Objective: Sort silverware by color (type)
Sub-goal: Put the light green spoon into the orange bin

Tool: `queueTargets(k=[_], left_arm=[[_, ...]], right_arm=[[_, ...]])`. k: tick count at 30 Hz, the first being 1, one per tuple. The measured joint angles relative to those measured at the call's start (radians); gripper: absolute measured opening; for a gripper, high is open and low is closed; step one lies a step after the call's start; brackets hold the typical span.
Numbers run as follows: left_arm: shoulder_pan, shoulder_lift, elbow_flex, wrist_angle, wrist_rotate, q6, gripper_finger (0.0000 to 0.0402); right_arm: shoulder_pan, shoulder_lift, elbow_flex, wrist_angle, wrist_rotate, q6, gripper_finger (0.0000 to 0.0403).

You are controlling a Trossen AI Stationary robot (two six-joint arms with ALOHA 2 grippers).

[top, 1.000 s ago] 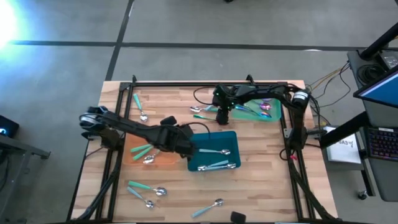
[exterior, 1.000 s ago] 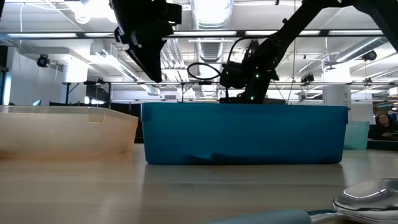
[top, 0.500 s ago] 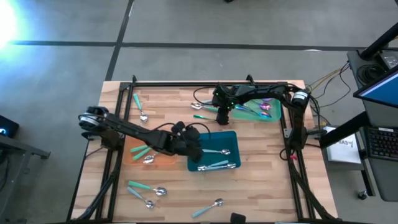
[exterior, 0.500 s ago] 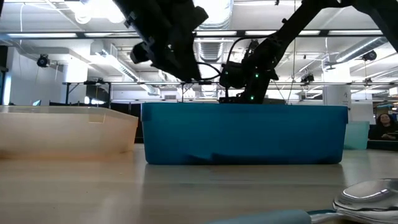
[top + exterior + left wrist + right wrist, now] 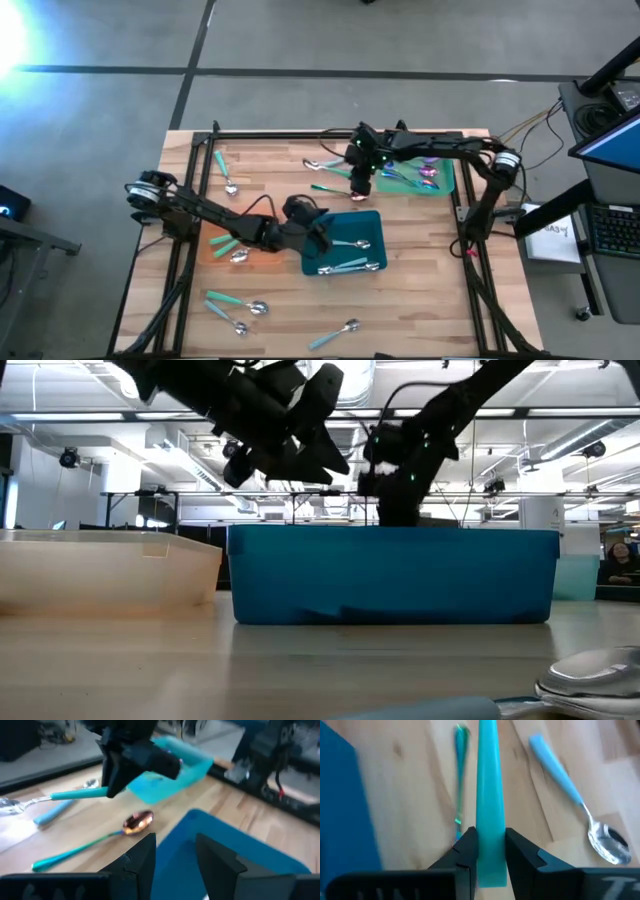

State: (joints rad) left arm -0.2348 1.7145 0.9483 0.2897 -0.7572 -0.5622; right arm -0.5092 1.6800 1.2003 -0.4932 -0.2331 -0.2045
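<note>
My right gripper (image 5: 360,188) (image 5: 490,837) hangs over the far middle of the table, shut on a teal-handled piece of silverware (image 5: 75,795) with a silver head (image 5: 10,806). Under it an iridescent spoon (image 5: 136,821) and a light-blue-handled spoon (image 5: 600,840) lie flat on the wood. My left gripper (image 5: 322,232) (image 5: 175,847) is open and holds nothing, hovering over the left end of the blue tray (image 5: 372,228), where teal-handled pieces lie. My right gripper pinches the teal handle near its free end (image 5: 490,827) between its two fingers. The fingers come slanting down from above and lie across the handle. The piece hangs about level, lifted clear of the table, its silver head pointing away from the gripper.
An orange tray (image 5: 265,258) left of the blue one holds teal-handled pieces. A green tray (image 5: 445,178) at the far right holds iridescent ones. More silverware lies loose at the far left (image 5: 224,172) and near the front edge (image 5: 240,308). A black frame rims the table.
My right gripper has risen, and the teal-handled piece that lay on the wood now hangs in it, lifted clear. My left gripper has gone toward the table's right, over the blue tray's left end, and tipped from pointing down to nearly level.
</note>
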Motion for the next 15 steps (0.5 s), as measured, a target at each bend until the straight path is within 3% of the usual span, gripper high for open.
queueTargets(k=[10, 15], left_arm=[[0.001, 0.000, -0.193, 0.499, -0.149, 0.166, 0.0122], [0.009, 0.000, -0.246, 0.692, -0.154, 0.247, 0.0122]], right_arm=[[0.035, -0.156, -0.003, 0.066, -0.066, 0.090, 0.0064], [0.072, -0.202, -0.003, 0.094, -0.094, 0.128, 0.0064]])
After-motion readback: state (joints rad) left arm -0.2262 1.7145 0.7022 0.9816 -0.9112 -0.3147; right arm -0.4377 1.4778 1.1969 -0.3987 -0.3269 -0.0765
